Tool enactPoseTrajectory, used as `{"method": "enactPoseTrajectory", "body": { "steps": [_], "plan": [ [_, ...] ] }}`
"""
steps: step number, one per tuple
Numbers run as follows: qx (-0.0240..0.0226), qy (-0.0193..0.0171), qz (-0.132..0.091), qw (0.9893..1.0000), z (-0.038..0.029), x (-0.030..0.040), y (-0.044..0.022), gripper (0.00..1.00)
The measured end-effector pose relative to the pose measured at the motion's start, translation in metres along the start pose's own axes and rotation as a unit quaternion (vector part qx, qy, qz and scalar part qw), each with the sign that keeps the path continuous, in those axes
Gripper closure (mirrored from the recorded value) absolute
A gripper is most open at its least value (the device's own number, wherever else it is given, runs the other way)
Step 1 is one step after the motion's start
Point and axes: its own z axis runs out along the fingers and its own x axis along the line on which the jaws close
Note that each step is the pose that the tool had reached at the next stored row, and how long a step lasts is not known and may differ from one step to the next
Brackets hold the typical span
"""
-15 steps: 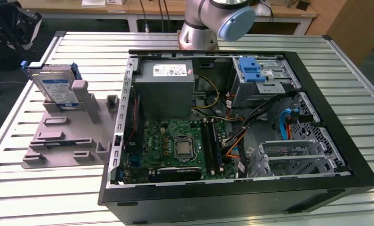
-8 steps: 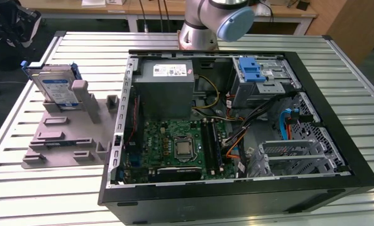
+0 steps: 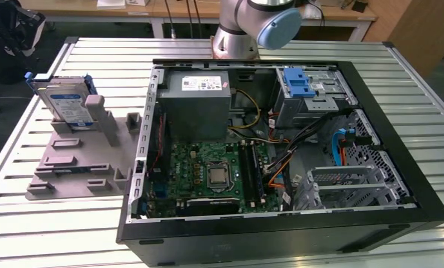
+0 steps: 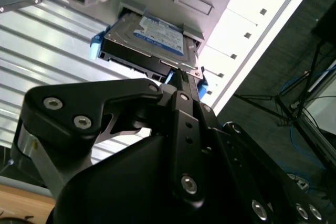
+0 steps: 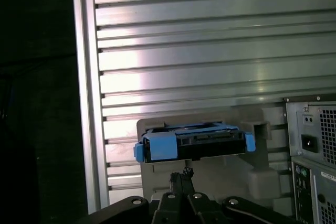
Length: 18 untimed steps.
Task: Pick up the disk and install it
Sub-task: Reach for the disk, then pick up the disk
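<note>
The disk (image 3: 67, 103) is a silver hard drive with a white-and-blue label in a blue carrier. It stands tilted in a grey fixture (image 3: 72, 167) on the table, at the exterior view's left of the open computer case (image 3: 411, 167). In both wrist views my gripper (image 5: 181, 173) (image 4: 180, 77) points at the disk (image 5: 194, 144) (image 4: 152, 32) from a short way off, with open space between them. Its two dark fingers are pressed together with nothing between them. The disk rests in the fixture (image 5: 268, 179), untouched.
The case lies open on a slatted metal table (image 3: 28, 223), showing the motherboard (image 3: 214, 173), a grey power supply (image 3: 199, 106) and a drive cage with a blue latch (image 3: 300, 84). The case's rear panel (image 5: 315, 145) stands beside the fixture. The table's edge (image 5: 84, 77) is close by.
</note>
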Motion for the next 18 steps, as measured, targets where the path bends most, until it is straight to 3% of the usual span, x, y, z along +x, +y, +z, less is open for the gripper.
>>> {"method": "enactPoseTrajectory", "body": {
  "steps": [14,18],
  "plan": [
    [0.0000,0.0000,0.000,1.0000,0.0005,0.0031,0.0002,0.89],
    [-0.0003,0.0011,-0.024,0.9997,0.0006,0.0031,0.0002,0.89]
  ]
}}
